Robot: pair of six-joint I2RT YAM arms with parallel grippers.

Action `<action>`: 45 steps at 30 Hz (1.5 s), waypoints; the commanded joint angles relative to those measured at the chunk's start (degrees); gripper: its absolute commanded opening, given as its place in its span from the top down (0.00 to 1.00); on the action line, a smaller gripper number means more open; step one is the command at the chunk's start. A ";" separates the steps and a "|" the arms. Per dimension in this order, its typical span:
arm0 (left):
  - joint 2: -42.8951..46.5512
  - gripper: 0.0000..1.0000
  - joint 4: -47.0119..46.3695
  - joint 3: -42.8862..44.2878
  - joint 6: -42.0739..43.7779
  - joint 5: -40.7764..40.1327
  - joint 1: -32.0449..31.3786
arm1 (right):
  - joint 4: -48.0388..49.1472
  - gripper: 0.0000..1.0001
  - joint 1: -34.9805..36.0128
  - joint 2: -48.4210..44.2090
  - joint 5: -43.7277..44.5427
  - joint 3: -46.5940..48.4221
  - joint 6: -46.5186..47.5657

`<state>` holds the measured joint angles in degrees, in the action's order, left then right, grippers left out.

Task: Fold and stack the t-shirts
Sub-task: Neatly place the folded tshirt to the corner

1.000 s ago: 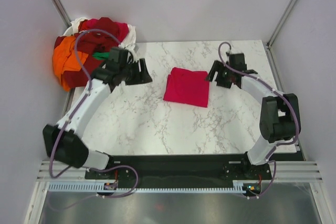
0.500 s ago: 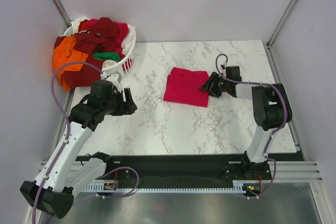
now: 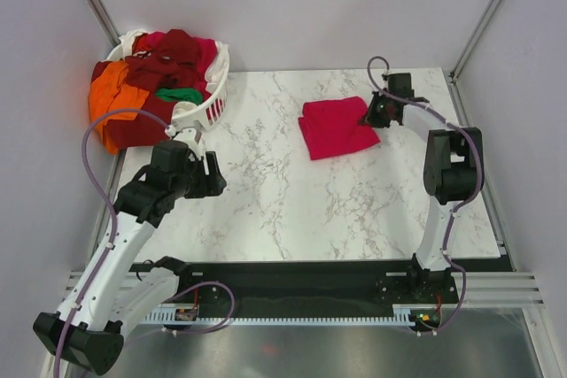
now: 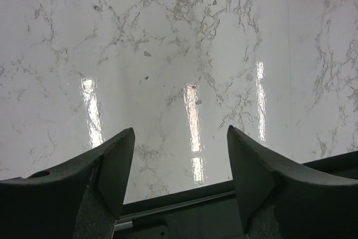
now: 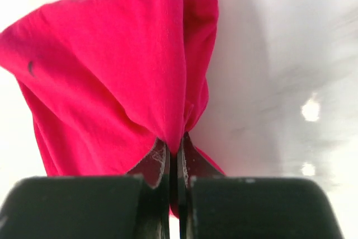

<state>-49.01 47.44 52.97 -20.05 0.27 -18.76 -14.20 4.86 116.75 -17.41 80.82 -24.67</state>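
The pink shirt (image 3: 337,128) was a soft knit cloth, folded into a rough square with a few wrinkles. It lay on the far right part of the table (image 3: 292,210), turned a little askew. The table top was smooth white marble with grey veins, and it was glossy enough to reflect the lamps in the left wrist view.

The right gripper (image 3: 371,117) was at the shirt's right edge. In its own camera the two black fingers were pressed together on a fold of the pink cloth (image 5: 112,71), which gathered into a peak at the tips (image 5: 173,148).

The left gripper (image 3: 211,178) hung over bare marble at the near left, its wedge-shaped fingers spread apart and holding nothing (image 4: 179,138).

The other shirts (image 3: 159,68), maroon, orange, green and white, were heaped loosely in the white slotted plastic basket (image 3: 213,105) at the far left corner. The orange one hung over its side.

One second before, the pink shirt lay at the middle of the table and the right gripper stood open beside it. Now the shirt was farther right and back. The left gripper had been up against the basket and had since drawn back toward the near edge.
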 commanded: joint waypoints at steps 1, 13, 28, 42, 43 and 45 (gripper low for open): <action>2.16 0.26 -2.35 -0.15 -0.07 -2.47 -0.13 | -13.20 1.00 -6.43 3.21 16.07 13.70 10.95; 2.70 0.27 -2.53 -0.50 -0.34 -3.09 -0.13 | -25.98 0.02 -16.90 27.91 36.31 58.30 16.75; 4.63 0.28 -2.44 -0.76 -0.95 -4.58 -0.22 | -8.65 0.02 -13.92 3.91 26.03 32.62 4.80; 6.21 0.27 -2.44 -0.94 -1.57 -5.72 -0.22 | -14.98 0.02 -19.19 14.03 45.87 35.65 0.23; 6.04 0.27 -2.44 -0.94 -1.57 -5.72 -0.22 | -14.98 0.02 -19.28 13.95 46.58 34.60 -0.12; 6.04 0.27 -2.44 -0.94 -1.48 -5.55 -0.22 | -14.90 0.02 -19.37 13.42 47.90 30.92 -1.69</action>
<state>-43.07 46.61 52.10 -20.14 -4.43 -18.79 -28.80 -14.70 131.13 25.61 114.78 -23.40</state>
